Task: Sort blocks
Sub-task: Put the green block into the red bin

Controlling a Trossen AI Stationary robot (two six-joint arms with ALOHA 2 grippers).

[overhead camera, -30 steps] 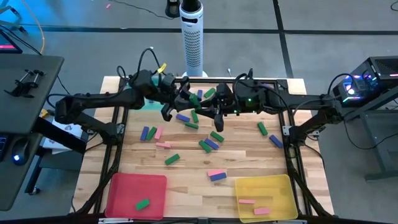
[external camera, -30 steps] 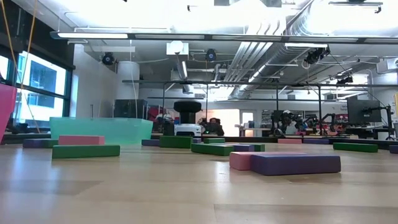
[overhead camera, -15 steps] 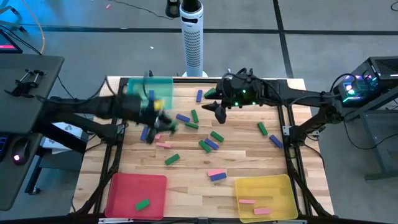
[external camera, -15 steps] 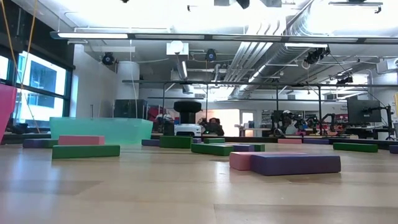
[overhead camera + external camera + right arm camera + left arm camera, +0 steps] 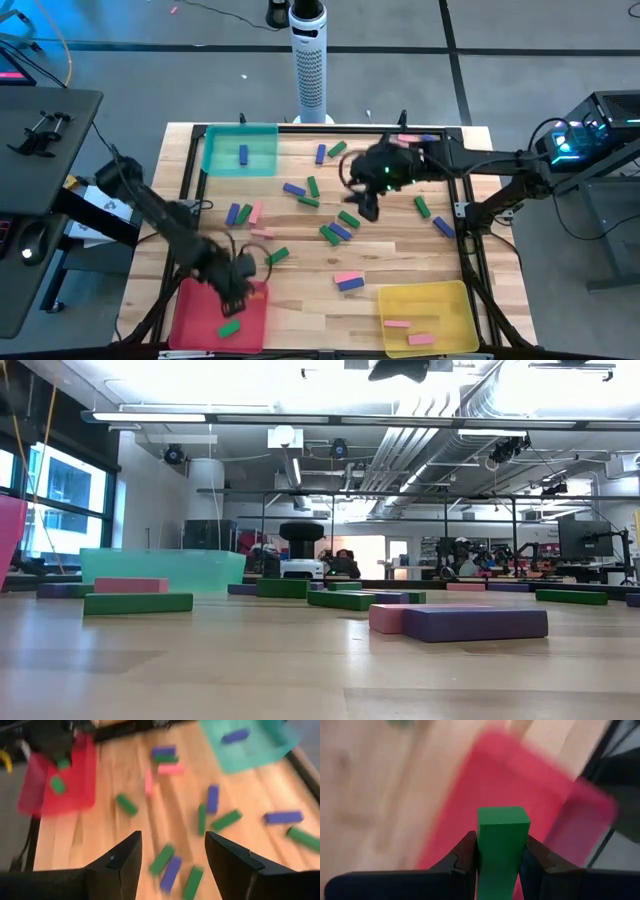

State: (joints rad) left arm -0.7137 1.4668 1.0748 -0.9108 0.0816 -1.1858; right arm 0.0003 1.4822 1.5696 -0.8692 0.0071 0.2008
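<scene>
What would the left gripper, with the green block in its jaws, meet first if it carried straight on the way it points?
Most likely the red tray: the left gripper, shut on the green block, points at its floor. Depth is unclear, but nothing shows between them.

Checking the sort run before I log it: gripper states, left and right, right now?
Left gripper: shut on a green block, over the red tray.
Right gripper: open, empty, above loose blocks mid-table.

Bare worktop (image 5: 300, 290) is left at six o'clock between the red tray (image 5: 200, 300) and yellow tray (image 5: 440, 300), while scattered blocks (image 5: 335, 232) crowd the centre.
</scene>
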